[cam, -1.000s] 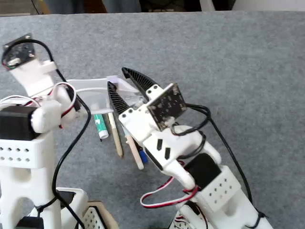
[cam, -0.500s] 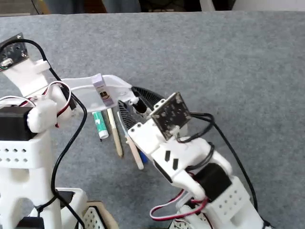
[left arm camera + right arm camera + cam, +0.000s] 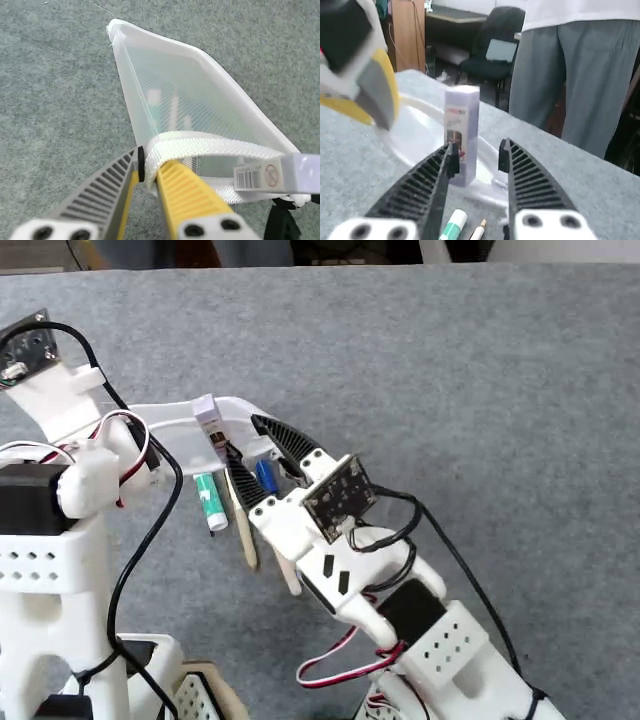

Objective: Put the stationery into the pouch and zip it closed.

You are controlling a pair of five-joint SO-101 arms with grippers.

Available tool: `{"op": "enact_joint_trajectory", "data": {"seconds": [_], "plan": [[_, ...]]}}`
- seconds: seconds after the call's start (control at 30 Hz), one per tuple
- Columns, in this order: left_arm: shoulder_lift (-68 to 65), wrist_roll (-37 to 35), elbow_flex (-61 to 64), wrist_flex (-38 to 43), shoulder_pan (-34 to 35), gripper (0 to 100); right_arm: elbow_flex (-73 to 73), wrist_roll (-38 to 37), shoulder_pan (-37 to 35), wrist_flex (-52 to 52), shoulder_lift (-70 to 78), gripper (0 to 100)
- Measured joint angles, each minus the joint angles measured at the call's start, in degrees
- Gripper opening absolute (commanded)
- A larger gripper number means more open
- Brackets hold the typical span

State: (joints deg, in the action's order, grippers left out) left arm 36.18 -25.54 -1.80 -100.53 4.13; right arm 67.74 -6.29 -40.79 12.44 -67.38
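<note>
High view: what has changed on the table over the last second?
The left gripper, shut on the pouch, shifted it a little, and the lilac box by it came into plain sight. The right gripper, open throughout, drew back toward its base, then came forward to the pouch again. The green-and-white marker and the pencil lie on the table as before.

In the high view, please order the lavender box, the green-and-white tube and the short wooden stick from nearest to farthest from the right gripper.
1. lavender box: right beside the fingertips of the right gripper.
2. wooden stick: lying flat, lower in the view than the box.
3. green-and-white tube: farthest, to the left of the stick.
</note>
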Motion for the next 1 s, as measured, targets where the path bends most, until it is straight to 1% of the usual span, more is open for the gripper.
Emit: {"op": "enact_joint_trajectory", "data": {"seconds": [0.17, 0.33, 0.43, 0.57, 0.73, 1.0], "plan": [[0.00, 0.00, 0.00, 0.00, 0.00, 3, 5.36, 0.00, 0.00, -9.32, 1.49, 14.5], [0.00, 0.00, 0.00, 0.00, 0.09, 3, 5.63, 0.00, 1.85, -10.20, 6.07, 14.3], [0.00, -0.09, 0.00, 0.00, 0.09, 3, 4.48, 0.00, 2.37, -10.20, 7.47, 10.5], [0.09, -0.18, 0.00, 0.00, 0.09, 3, -0.44, 0.00, 2.81, -6.59, 8.18, 6.1], [0.09, 0.00, 0.00, 0.00, 0.09, 3, -7.65, 0.00, 2.73, 1.32, 8.09, 6.0], [0.09, 0.00, 0.00, 0.00, 0.09, 3, -9.58, 0.00, 2.73, 10.73, 5.71, 6.0]]}}
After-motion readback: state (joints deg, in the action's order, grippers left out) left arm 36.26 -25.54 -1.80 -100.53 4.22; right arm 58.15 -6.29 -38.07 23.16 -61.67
